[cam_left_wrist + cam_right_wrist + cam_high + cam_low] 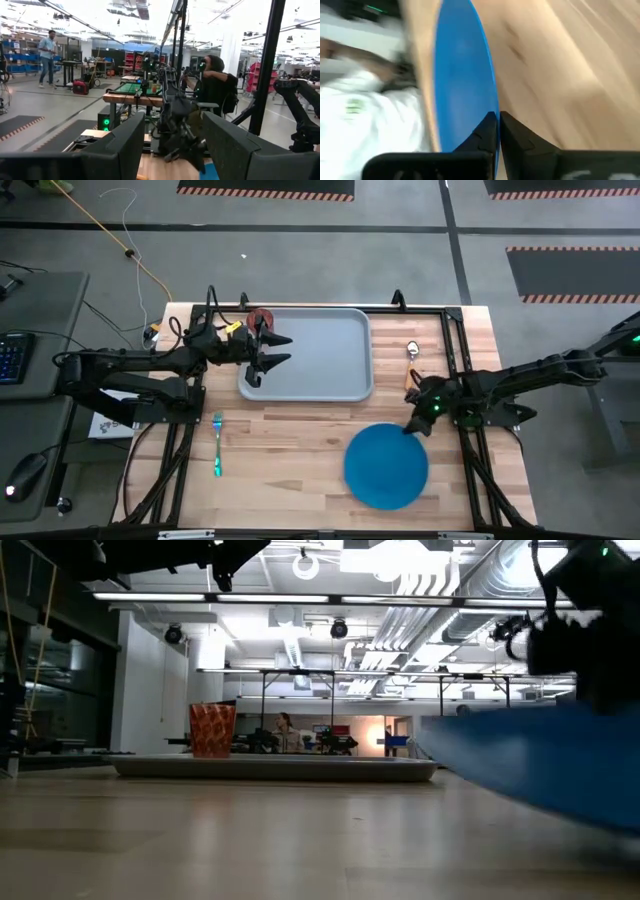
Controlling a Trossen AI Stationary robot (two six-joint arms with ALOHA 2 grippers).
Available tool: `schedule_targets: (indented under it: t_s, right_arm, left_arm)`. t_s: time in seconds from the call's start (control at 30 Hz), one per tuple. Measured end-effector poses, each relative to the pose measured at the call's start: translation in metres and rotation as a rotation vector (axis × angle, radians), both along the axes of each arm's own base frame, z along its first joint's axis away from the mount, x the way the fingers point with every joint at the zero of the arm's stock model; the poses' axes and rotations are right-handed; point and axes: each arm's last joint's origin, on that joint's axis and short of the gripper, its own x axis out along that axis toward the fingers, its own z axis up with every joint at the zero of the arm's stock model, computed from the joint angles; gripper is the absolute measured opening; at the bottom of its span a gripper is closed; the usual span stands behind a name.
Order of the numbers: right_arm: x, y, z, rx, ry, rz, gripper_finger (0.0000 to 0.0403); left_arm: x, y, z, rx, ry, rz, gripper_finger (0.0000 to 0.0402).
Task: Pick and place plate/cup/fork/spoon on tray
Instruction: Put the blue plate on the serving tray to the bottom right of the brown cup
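The blue plate (386, 465) is at the table's near right, with my right gripper (412, 428) shut on its rim; in the low view the plate (540, 760) stands tilted. The grey-blue tray (330, 375) lies at the far middle. The reddish-brown cup (262, 317) stands upright in the tray's far left corner and also shows in the low view (212, 730). My left gripper (282, 351) is open and empty above the tray's left part. The teal-handled fork (217, 445) lies flat left of the tray. The orange-handled spoon (412, 352) lies flat right of the tray. My right gripper pinches the plate's rim (492, 117) between its two fingers, at the plate's far right side (408, 432). The fingers come slanting down from the table's right. The plate is tilted with the held side raised; whether its near edge rests on the table I cannot tell.
Black frame bars (455, 340) run along the table's edges and far corners. Bare wood lies between the fork and the plate (290, 460). A person (215, 80) sits beyond the table in the room, and another (48, 52) stands farther off.
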Motion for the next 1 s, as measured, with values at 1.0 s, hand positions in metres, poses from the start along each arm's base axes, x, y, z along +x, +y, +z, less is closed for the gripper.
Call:
schedule_targets:
  t_s: [1.0]
  right_arm:
    - [0.103, -0.119, 0.014, -0.45, -0.362, -0.943, 0.0]
  left_arm:
    - [-0.002, -0.015, 0.015, 0.006, -0.157, -0.074, 0.0188]
